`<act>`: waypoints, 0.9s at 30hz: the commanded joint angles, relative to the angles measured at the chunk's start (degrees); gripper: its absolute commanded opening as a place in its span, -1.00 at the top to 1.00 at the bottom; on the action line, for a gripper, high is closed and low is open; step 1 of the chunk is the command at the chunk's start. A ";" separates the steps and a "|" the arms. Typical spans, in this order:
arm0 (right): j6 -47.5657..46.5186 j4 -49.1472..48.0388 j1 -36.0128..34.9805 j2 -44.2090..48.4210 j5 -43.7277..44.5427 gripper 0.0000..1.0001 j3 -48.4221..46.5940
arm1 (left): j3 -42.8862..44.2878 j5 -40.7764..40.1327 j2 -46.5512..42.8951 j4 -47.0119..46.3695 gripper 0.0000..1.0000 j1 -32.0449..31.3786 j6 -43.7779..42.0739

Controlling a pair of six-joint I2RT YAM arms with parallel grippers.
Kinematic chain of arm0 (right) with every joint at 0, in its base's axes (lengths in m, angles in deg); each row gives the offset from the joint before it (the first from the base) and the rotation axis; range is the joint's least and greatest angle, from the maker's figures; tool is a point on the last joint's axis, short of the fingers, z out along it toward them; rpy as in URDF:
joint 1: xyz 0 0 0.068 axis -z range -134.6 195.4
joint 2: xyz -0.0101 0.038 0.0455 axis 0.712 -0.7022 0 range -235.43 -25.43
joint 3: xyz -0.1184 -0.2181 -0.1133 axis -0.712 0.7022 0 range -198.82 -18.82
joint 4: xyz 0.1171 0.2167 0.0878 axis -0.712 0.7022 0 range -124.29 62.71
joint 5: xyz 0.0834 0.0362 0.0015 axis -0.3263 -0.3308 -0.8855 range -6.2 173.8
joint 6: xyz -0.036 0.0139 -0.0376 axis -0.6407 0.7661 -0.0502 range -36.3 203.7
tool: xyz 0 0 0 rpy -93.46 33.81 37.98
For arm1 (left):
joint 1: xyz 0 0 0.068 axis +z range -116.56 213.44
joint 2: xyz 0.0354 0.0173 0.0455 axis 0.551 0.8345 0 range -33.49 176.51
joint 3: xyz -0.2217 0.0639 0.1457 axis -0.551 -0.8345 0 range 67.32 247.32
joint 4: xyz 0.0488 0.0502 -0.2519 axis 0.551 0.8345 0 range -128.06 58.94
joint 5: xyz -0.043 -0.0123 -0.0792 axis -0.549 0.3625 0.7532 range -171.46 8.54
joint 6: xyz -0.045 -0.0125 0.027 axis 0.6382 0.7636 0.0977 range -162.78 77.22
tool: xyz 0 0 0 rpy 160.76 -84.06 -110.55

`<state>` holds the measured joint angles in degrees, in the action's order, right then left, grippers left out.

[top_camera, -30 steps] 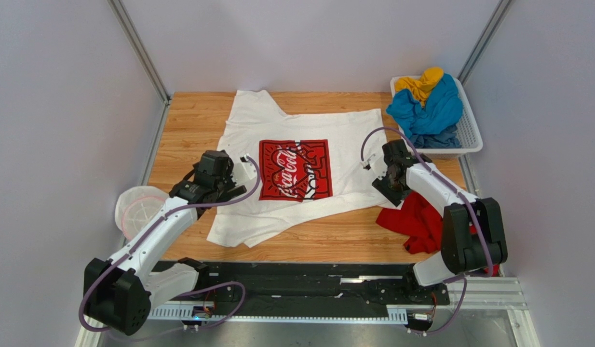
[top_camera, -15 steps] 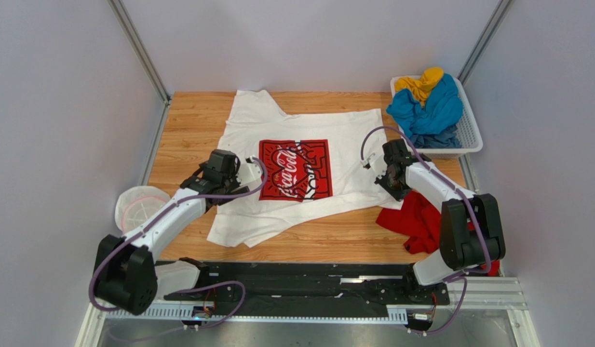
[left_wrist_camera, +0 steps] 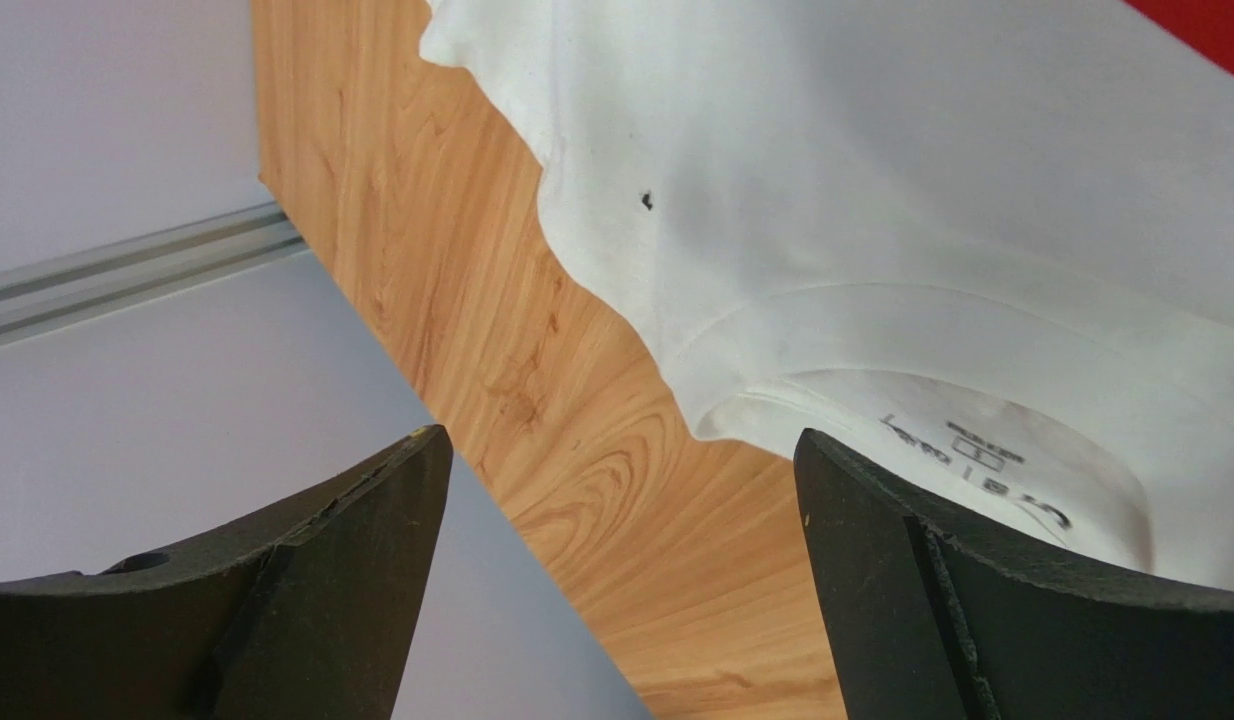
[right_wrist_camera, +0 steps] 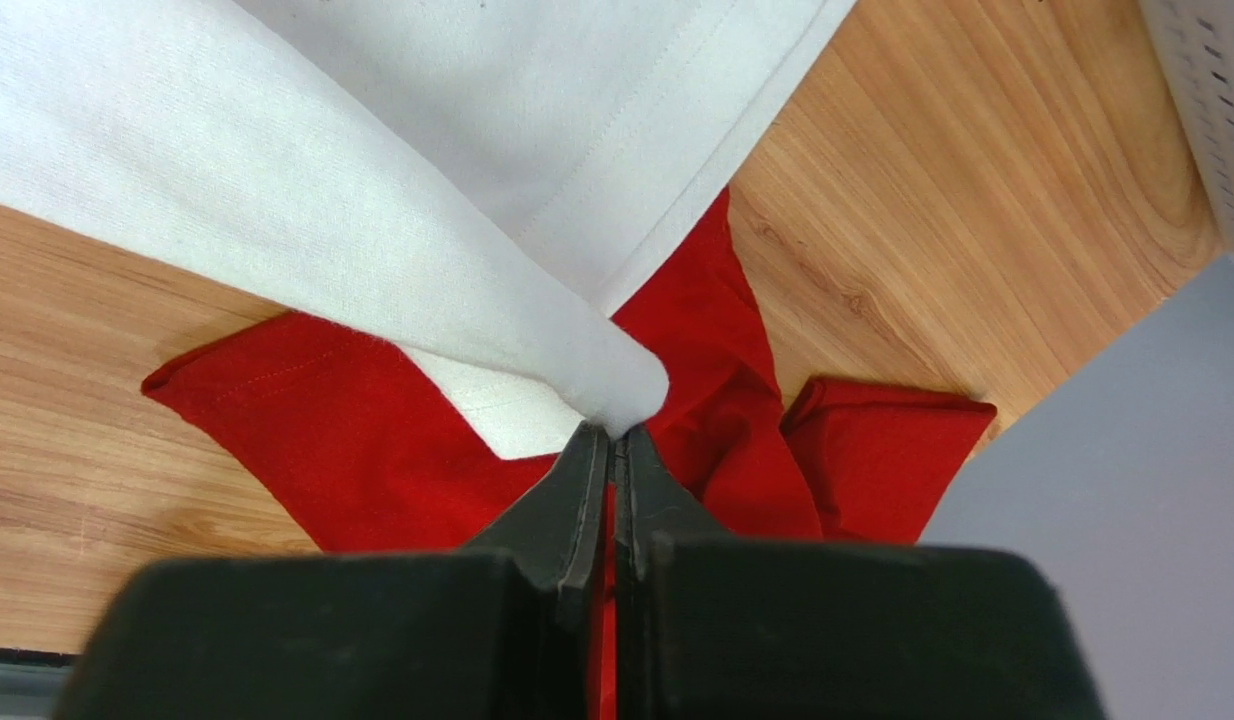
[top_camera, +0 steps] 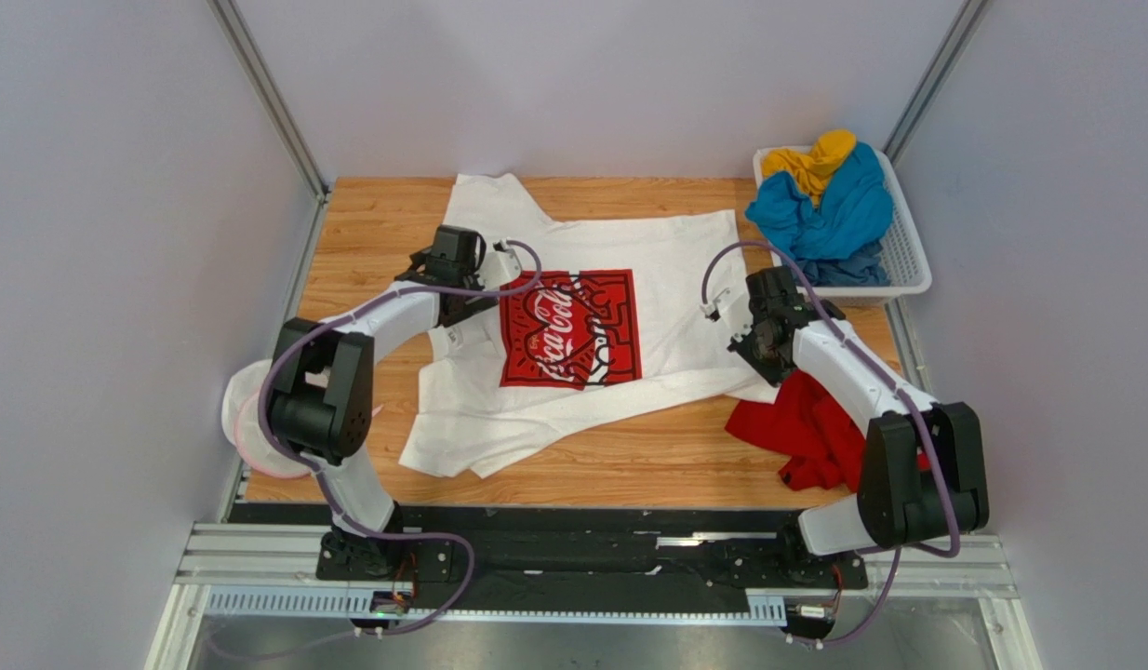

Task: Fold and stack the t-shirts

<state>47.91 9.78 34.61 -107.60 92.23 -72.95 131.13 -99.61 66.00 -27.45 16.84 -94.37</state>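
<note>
1. The large white cotton t-shirt with the red rectangular chest print point(top_camera: 664, 244) lies spread face up across the middle of the wooden worktop point(top_camera: 370, 237), reaching to its far edge. Its lower part is rumpled toward the near-left.
2. It looks light, limp and not slippery. It will likely sag and crease wherever it is unsupported, so I would take it at hems, corners or shoulder seams rather than mid-panel.
3. The right gripper point(right_wrist_camera: 608, 447) has its jaws pressed together on a bunched corner of the white shirt's hem, near the worktop's right edge.
4. The left gripper point(left_wrist_camera: 620, 443) has its jaws spread wide and holds nothing. It hangs above the collar point(left_wrist_camera: 939, 435) on the shirt's left side.
5. A plain red t-shirt point(top_camera: 803, 419) is crumpled under that pinched corner, by the near-right corner.
6. Blue point(top_camera: 831, 210) and yellow point(top_camera: 813, 158) t-shirts are heaped in a white plastic lattice basket point(top_camera: 908, 265) at the far-right corner.
</note>
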 commanded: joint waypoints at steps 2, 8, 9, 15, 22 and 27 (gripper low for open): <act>0.72 1.01 0.24 3.42 0.45 1.00 0.52 | 4.12 0.13 4.74 -2.70 -0.86 1.57 -2.63; 0.90 1.45 0.15 4.12 0.45 1.00 0.69 | 4.74 -1.09 8.79 -4.37 -0.86 3.06 -5.44; 0.90 1.45 0.24 4.12 0.54 1.00 0.69 | 5.09 -1.36 9.32 -4.81 -0.86 3.33 -6.14; 1.25 1.80 0.24 5.44 0.63 1.00 1.13 | 7.82 -2.59 13.72 -5.34 -0.86 6.84 -8.43; 1.42 2.50 0.15 7.11 1.07 1.00 1.31 | 10.81 -4.17 17.67 -6.56 -0.85 9.48 -11.42; 1.51 3.03 0.15 7.90 1.42 1.00 1.13 | 12.30 -4.70 19.34 -7.44 -0.84 10.10 -13.00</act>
<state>48.10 12.36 34.61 -101.72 92.30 -71.99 141.40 -103.39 83.44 -33.53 26.10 -104.89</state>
